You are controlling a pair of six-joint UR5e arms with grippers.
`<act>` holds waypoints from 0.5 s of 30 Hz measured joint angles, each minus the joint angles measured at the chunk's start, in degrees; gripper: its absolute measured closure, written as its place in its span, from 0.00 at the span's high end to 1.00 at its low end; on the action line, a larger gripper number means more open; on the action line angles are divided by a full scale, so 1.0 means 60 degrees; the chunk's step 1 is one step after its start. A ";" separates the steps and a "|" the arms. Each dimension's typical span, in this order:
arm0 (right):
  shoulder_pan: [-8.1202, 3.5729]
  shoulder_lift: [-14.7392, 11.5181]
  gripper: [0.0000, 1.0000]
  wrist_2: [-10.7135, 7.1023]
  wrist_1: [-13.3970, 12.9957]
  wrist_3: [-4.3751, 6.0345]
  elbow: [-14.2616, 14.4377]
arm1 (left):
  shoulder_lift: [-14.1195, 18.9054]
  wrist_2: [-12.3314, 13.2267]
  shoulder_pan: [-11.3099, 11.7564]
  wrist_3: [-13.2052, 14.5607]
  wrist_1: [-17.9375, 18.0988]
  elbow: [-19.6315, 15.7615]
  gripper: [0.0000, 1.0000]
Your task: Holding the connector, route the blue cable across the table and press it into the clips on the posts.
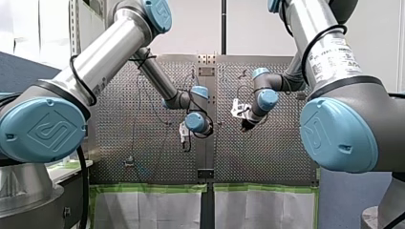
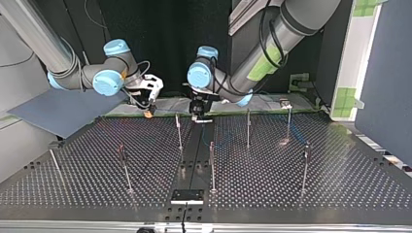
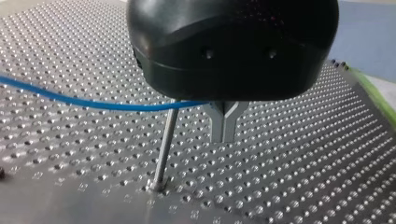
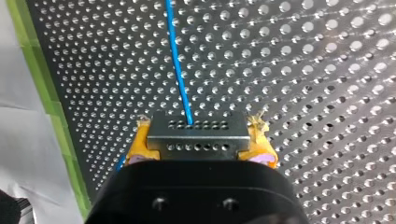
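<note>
Jaws on my right clamp the connector point(image 4: 197, 135) near the table's green-taped edge point(image 4: 46, 93); left jaws closed beside a post point(image 3: 166, 135).

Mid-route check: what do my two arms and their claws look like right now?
Both arms, my left arm and my right arm, are silver tubes with light-blue joint caps and black cables. My left claw is black with metal fingers; my right claw has yellow pads.

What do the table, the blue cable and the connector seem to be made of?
Table: metal, likely steel or aluminium, dull silver, its holes glinting. Blue cable: probably a plastic jacket, smooth, bending freely. Connector: seems dark metal, faint sheen, rows of small holes.
</note>
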 joint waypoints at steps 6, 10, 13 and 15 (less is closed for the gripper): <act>-0.0055 0.0007 0.00 -0.0047 0.0030 0.0003 -0.0249 | -0.0050 0.0001 0.0152 0.0009 -0.0318 0.0458 0.00; -0.0064 0.0009 0.00 -0.0051 0.0050 -0.0038 -0.0318 | -0.0050 -0.0100 0.0128 0.0072 -0.0647 0.0543 0.00; -0.0062 0.0005 0.00 -0.0055 0.0062 -0.0057 -0.0330 | -0.0047 -0.0280 0.0052 0.0166 -0.0891 0.0453 0.00; -0.0056 0.0006 0.00 -0.0055 0.0073 -0.0072 -0.0330 | -0.0045 -0.0419 -0.0012 0.0249 -0.1045 0.0339 0.00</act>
